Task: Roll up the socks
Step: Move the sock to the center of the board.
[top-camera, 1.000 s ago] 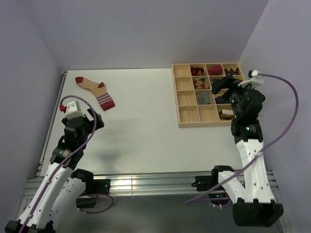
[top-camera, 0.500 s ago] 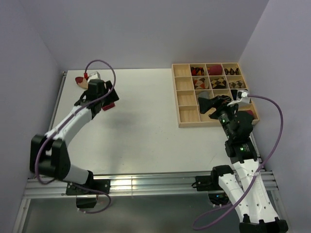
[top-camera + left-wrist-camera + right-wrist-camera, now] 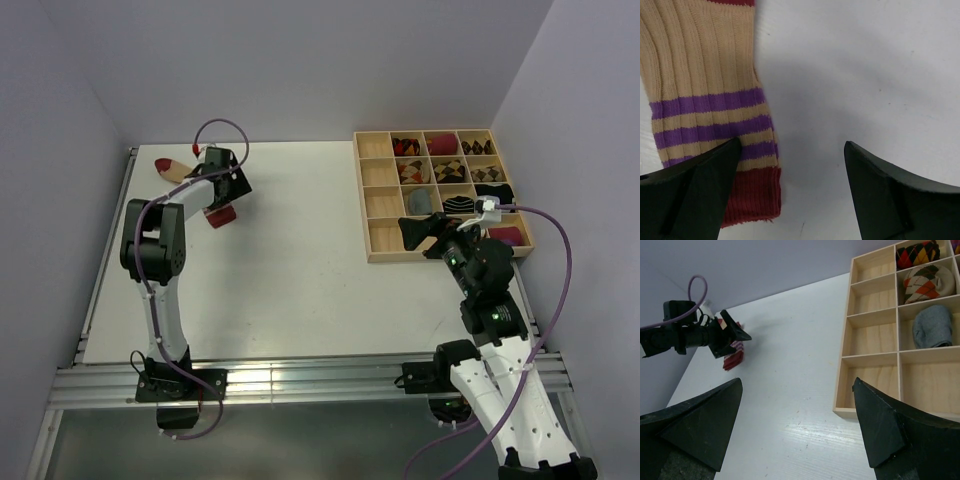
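The beige sock [image 3: 700,75] with dark-red cuff and striped band lies flat at the far left of the table; in the top view its cuff [image 3: 222,216] and red toe show beside the arm. My left gripper [image 3: 792,145] is open just above it, the left finger over the cuff's edge, the gap mostly over bare table. It also shows in the top view [image 3: 224,192]. My right gripper [image 3: 796,385] is open and empty, above the table by the tray's near left corner [image 3: 420,228]. A grey sock bundle [image 3: 932,325] and a brown argyle bundle [image 3: 927,282] sit in tray compartments.
The wooden compartment tray [image 3: 361,200] stands at the back right, with its left column bare and other cells holding argyle, magenta, black and striped bundles. The purple walls close in at the back and both sides. Purple cables loop off both arms.
My left arm has swung out from near its base to the beige sock at the far left. My right gripper has drawn back from over the tray to its near left corner.
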Motion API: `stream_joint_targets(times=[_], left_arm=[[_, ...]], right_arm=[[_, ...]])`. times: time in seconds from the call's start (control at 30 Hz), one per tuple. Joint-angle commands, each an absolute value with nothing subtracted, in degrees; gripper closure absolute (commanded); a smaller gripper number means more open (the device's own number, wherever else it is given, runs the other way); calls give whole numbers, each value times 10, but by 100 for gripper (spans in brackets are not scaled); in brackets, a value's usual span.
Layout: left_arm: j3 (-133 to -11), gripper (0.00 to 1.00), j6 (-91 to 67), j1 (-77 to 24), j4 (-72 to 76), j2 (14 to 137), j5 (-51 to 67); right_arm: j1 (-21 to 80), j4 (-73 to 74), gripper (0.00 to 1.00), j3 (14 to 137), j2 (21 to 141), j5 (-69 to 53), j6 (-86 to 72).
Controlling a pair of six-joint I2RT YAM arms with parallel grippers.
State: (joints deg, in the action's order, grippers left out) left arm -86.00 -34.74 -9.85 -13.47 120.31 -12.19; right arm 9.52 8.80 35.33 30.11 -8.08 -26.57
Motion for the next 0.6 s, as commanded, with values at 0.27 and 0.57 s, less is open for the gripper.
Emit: stream_joint_targets(times=[0.27, 0.57], left_arm=[[-701, 11, -381, -240, -134, 1129, 15], [-476, 10, -458, -424, -185, 903, 3]], right_arm=[[100, 83, 2, 353, 326, -82, -243], [102, 84, 4, 350, 334, -93, -222]])
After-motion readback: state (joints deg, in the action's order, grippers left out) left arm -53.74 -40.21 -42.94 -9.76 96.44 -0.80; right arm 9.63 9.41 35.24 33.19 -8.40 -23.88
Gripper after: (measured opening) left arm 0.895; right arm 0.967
